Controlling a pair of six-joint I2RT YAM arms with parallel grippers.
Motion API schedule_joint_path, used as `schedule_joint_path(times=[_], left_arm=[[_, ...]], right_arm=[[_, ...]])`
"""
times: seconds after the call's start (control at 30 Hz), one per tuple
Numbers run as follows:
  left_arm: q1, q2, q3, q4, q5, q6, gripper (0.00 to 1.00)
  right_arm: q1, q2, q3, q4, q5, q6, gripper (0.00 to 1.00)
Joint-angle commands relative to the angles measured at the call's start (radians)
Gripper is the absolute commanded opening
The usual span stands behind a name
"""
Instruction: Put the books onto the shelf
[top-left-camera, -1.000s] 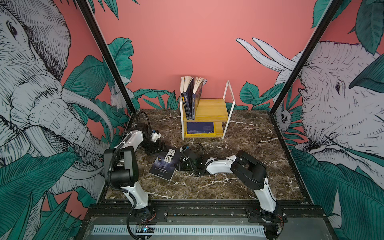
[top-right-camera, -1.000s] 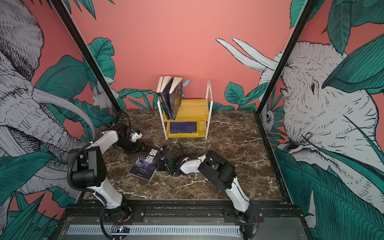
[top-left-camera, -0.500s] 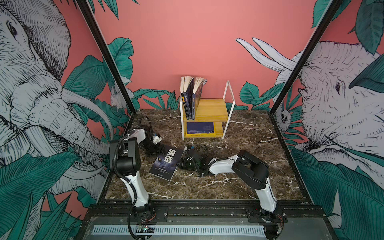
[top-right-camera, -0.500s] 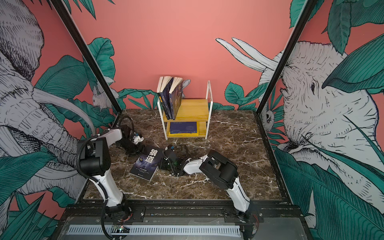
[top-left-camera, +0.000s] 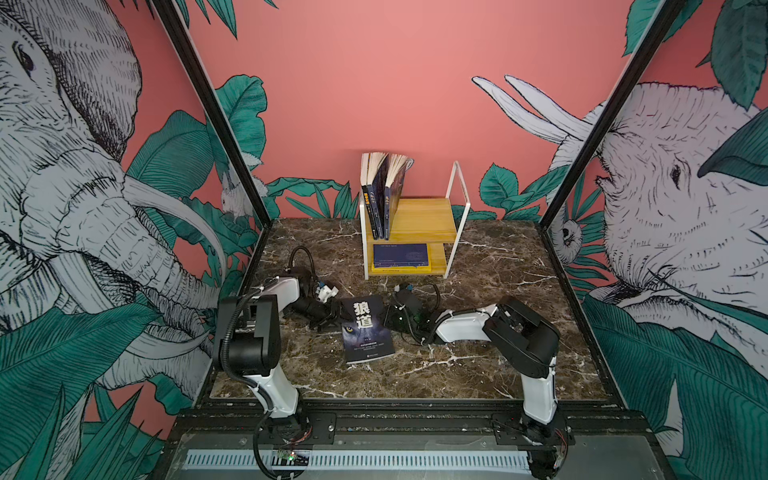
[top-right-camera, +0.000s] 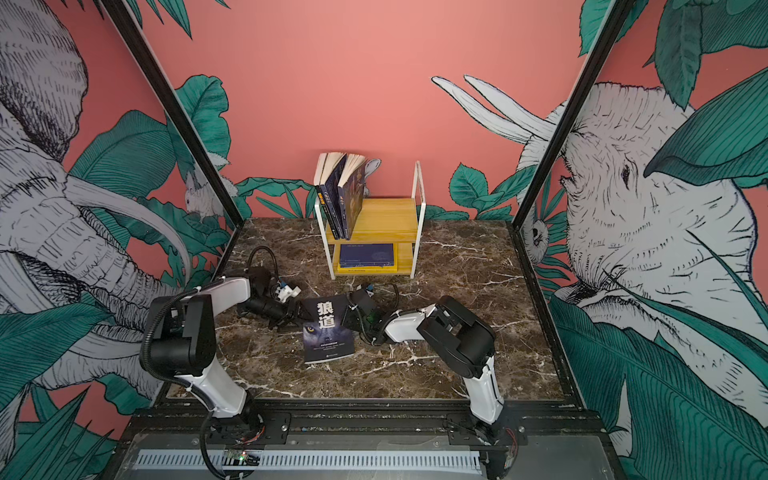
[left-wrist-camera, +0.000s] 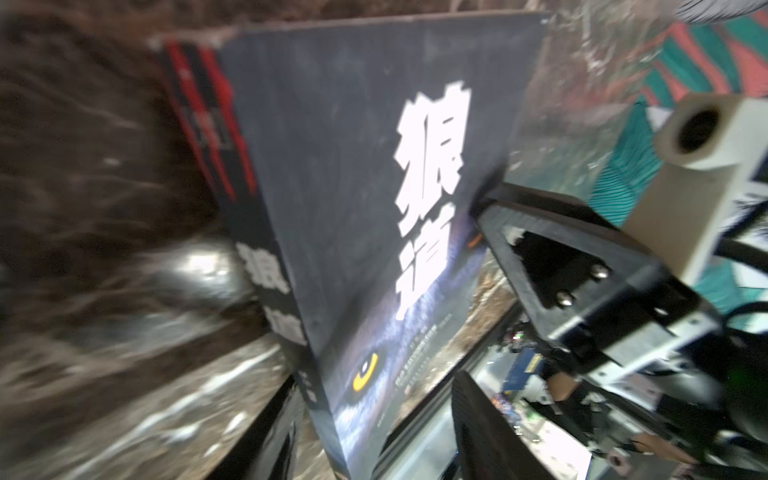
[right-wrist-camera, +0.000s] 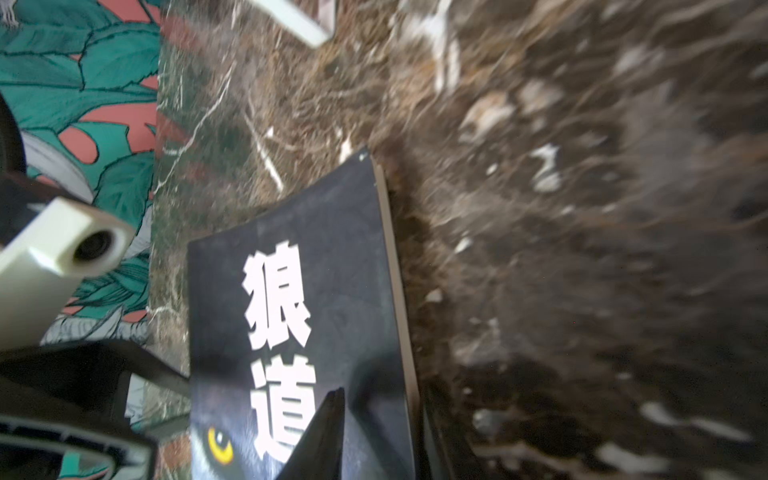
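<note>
A black book (top-left-camera: 366, 328) (top-right-camera: 328, 328) with wolf eyes and white characters lies flat on the marble table, in the middle. My left gripper (top-left-camera: 334, 318) (left-wrist-camera: 374, 380) is open and straddles its spine edge, with a gap between one finger (left-wrist-camera: 478, 424) and the cover. My right gripper (top-left-camera: 388, 320) (right-wrist-camera: 382, 390) is shut on the opposite page edge, one finger (right-wrist-camera: 324, 432) on the cover. The shelf (top-left-camera: 422, 216) (top-right-camera: 384, 214) stands at the back. Three books (top-left-camera: 382, 195) stand at the left of its top board, and a navy book (top-left-camera: 400, 254) lies flat on the lower board.
A yellow book (top-left-camera: 401, 269) lies under the navy one on the lower board. The right part of the top board is bare up to the white frame loop (top-left-camera: 457, 195). Cables (top-left-camera: 301, 259) arch behind the left wrist. Black frame posts (top-left-camera: 232, 137) flank the table.
The black book has slid right and turned straighter, going with my right gripper. My left gripper has followed to the spine edge, and its jaws have narrowed.
</note>
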Motion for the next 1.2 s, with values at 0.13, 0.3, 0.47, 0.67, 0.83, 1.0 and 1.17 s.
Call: schedule_joint_path(times=[0.13,0.3,0.47,0.67,0.83,1.0,1.17], left_arm=[[-0.030,-0.027,-0.072,0.308,0.302,-0.268,0.58],[-0.032,-0.023,-0.076,0.330,0.265,-0.277,0.50],[-0.032,-0.050,-0.067,0.317,0.228,-0.274,0.28],[-0.031,-0.107,-0.085,0.326,0.212,-0.286,0.00],[-0.032,-0.218,-0.102,0.324,0.185,-0.295,0.00],[-0.023,-0.390,-0.142,0.337,0.104,-0.296,0.00],[0.097,-0.626,-0.233,0.426,0.015,-0.396,0.00]], right_arm=[[0.026,0.035,-0.083,-0.105,-0.026,0.050,0.33],[0.029,0.034,-0.086,-0.106,-0.028,0.042,0.32],[0.032,-0.010,-0.094,-0.149,0.006,-0.005,0.32],[0.041,-0.110,-0.114,-0.208,0.069,-0.061,0.35],[0.083,-0.218,-0.053,-0.395,0.178,-0.164,0.45],[0.145,-0.313,0.063,-0.571,0.309,-0.349,0.52],[0.253,-0.355,0.193,-0.627,0.509,-0.573,0.77]])
